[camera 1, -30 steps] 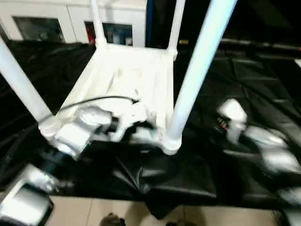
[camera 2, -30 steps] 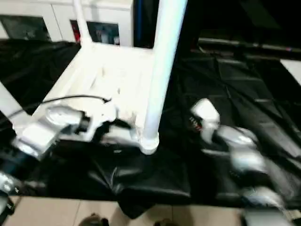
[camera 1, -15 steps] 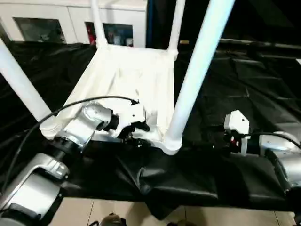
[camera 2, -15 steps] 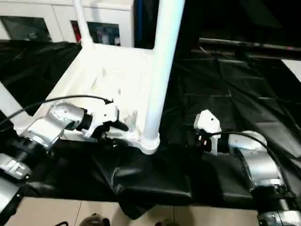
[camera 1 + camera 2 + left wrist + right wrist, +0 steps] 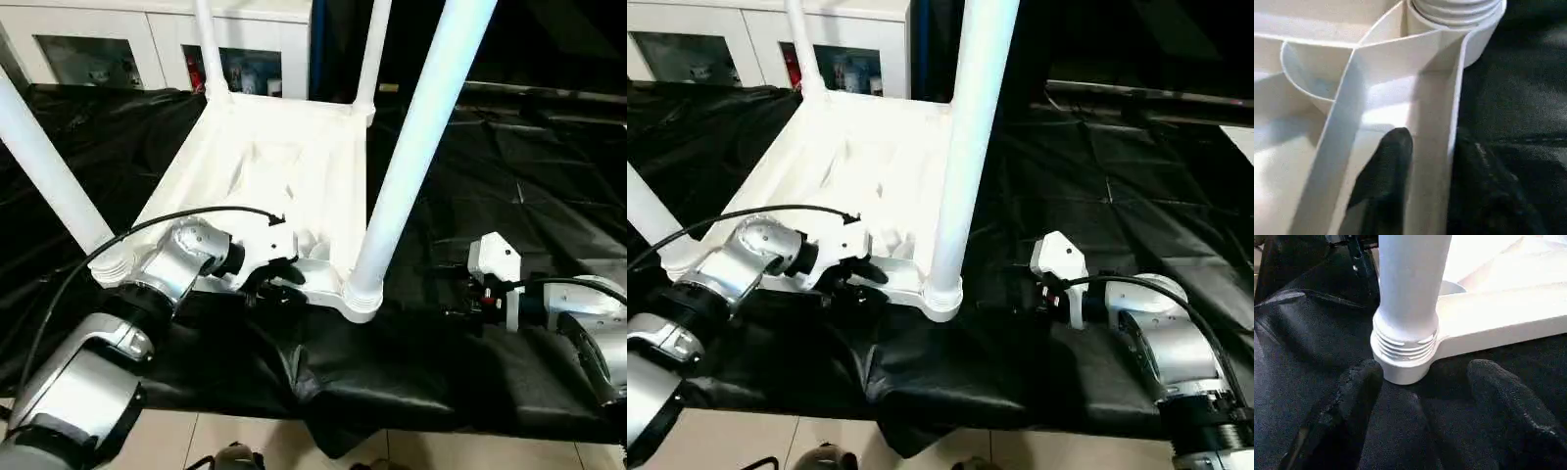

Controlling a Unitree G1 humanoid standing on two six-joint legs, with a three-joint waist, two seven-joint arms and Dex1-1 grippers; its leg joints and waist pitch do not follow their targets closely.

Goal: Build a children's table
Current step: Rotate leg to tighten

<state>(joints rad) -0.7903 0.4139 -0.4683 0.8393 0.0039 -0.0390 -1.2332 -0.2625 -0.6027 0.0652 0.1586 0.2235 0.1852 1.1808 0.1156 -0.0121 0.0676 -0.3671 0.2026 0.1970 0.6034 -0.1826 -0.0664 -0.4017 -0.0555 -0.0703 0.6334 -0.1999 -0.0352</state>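
Since a second ago, the left gripper (image 5: pixel 277 284) has been pulled in to the near edge of the white plastic square tabletop (image 5: pixel 284 166), and the right gripper (image 5: pixel 458 294) has been swung toward the near edge. Now the tabletop is seen lying upside down, ribs up, on the black wrinkled cloth (image 5: pixel 509 176) that covers the worktop, close to its near edge. Four long white tubular legs are seen standing up from the round corner sockets; the near right leg (image 5: pixel 416 147) is the closest one.

In the left wrist view, one black finger (image 5: pixel 1383 181) is seen inside the rim and the other outside, so the rim wall is straddled. Whether the rim is truly squeezed cannot be told yet.

The right gripper is held open, its two fingers apart, low over the cloth just beside the near right socket (image 5: pixel 1403 357). Nothing is held in it.

All four legs look fitted, so the job seems nearly done. Next, the tabletop probably needs to be held firmly at the rim and the near right leg checked or pushed tight. A slow, straight reach is called for.
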